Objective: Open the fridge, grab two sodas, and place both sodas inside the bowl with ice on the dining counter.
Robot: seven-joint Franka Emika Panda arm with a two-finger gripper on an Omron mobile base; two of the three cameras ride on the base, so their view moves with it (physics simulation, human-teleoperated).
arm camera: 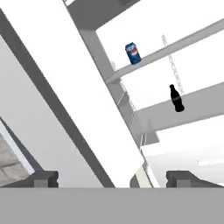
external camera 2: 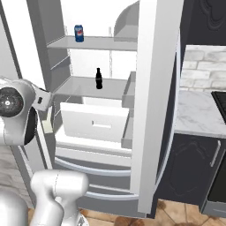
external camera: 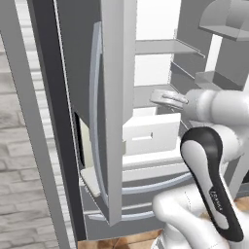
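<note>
Fridge (external camera 2: 154, 88) stands with both doors swung wide, white interior exposed; two shelves counted inside, one pale drawer (external camera 2: 93, 122) beneath them. Sodas counted: two; one blue can (external camera 2: 79, 33) upright on the upper shelf (external camera 2: 101, 43), toward its left end; one dark bottle-shaped drink (external camera 2: 99, 78) upright on the lower shelf (external camera 2: 88, 87), well apart from the can. Gripper (arm camera: 111, 177) in the hand view: two dark fingertips spread wide apart, nothing between them, sitting close to the edge of a white door (arm camera: 65, 87); both drinks lie well beyond it, untouched.
</note>
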